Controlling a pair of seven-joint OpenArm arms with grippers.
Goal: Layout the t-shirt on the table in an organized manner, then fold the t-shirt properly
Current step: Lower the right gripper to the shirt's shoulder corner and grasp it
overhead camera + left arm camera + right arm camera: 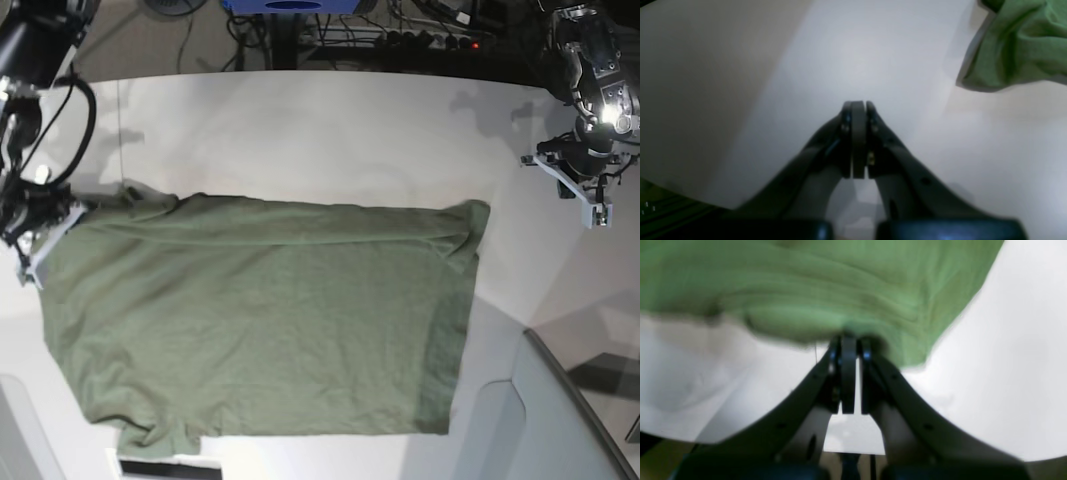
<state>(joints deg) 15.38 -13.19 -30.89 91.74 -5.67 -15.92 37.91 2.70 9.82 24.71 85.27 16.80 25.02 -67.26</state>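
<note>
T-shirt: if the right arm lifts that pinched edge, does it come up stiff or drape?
Probably drapes: the t-shirt lies in soft wrinkles and bunches where the right gripper pinches its edge. Likely light, so one arm should lift it. Dragging over the table would likely crumple it rather than slide it flat.

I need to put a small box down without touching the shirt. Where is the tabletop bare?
Bare white matte tabletop runs along the far edge beyond the olive-green cotton t-shirt, and between its right hem and the grey angled panel. The middle and left are crowded with cloth; the right pincer grips it there.
</note>
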